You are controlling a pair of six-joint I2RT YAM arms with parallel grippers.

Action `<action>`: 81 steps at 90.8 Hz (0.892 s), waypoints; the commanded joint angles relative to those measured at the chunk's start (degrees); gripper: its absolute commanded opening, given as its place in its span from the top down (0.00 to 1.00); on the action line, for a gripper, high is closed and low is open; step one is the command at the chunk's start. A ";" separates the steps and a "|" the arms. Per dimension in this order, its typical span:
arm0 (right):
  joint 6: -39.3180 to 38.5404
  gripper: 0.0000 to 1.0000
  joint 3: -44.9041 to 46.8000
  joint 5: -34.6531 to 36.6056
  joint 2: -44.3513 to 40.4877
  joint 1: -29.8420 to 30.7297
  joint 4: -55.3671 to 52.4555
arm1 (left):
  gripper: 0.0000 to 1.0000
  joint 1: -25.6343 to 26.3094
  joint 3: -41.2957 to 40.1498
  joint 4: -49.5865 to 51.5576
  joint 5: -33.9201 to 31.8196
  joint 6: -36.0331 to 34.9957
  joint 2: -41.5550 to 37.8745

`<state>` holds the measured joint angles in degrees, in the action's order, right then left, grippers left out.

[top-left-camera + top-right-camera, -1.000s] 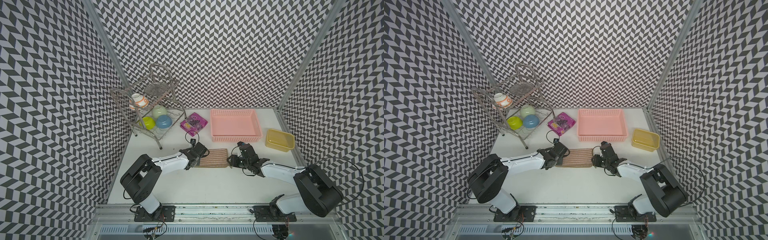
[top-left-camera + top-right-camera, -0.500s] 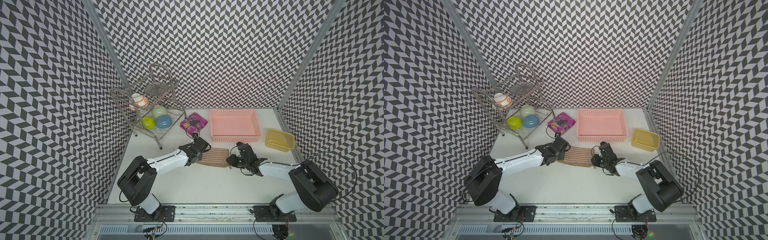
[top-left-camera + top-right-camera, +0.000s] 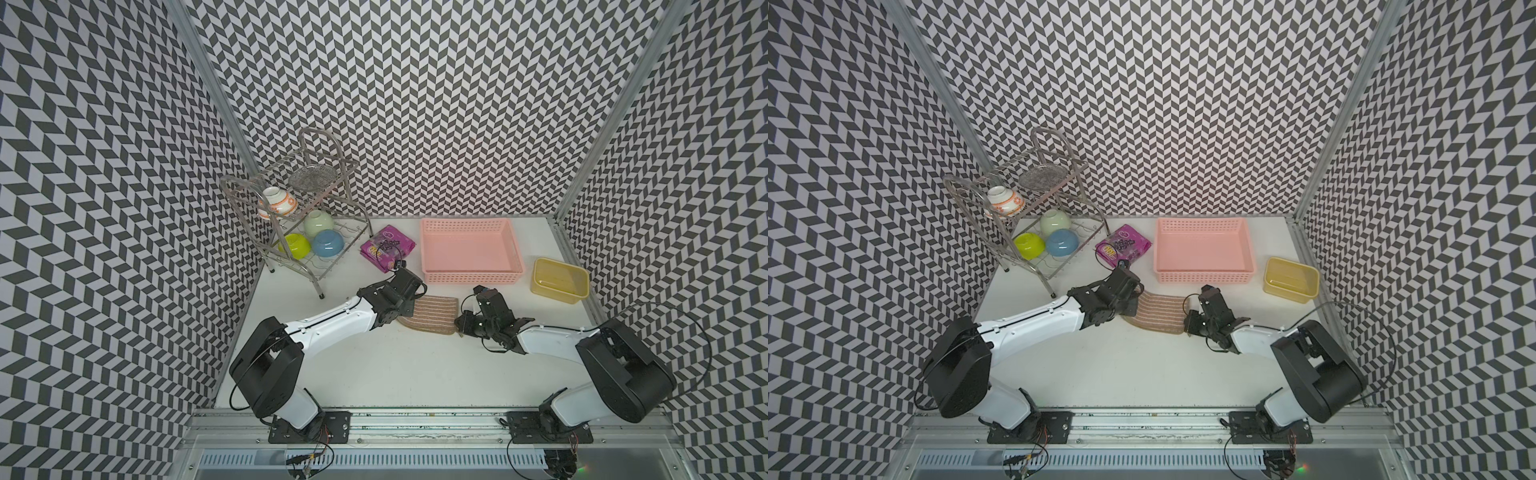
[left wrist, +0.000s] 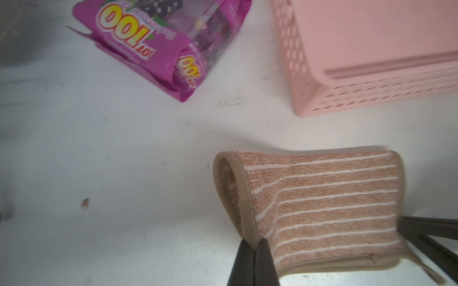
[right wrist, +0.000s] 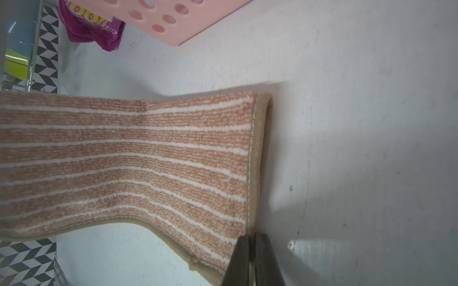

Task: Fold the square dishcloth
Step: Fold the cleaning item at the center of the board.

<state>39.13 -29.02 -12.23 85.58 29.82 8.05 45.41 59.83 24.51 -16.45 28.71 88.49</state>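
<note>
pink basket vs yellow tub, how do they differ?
The pink basket is clearly larger than the yellow tub. The pink basket has perforated walls; the yellow tub's walls are solid. The pink basket sits mid-table, the yellow tub further toward the right arm's side. Both are rectangular, open-topped and look empty.

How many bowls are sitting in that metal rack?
4. A white-and-orange bowl on the upper shelf of the dish rack; a pale green bowl, a lime bowl and a blue bowl on its lower shelf. Wires might hide more.
</note>
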 commanded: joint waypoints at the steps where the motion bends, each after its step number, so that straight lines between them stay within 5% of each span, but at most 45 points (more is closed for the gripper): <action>1: -0.22 0.90 0.86 0.54 0.32 0.23 2.49 | 1.00 0.54 1.93 -5.64 9.42 -1.36 -0.20; 24: -0.36 0.91 1.63 0.19 0.11 0.24 3.71 | 1.00 1.24 3.33 -9.96 16.73 -0.04 5.26; 81: -1.16 0.91 3.57 -1.76 0.19 0.13 8.39 | 1.00 2.58 6.68 -18.23 23.25 6.44 16.99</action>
<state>38.68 -26.00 -13.50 85.58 29.82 14.11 47.44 64.66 9.56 4.86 33.65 104.16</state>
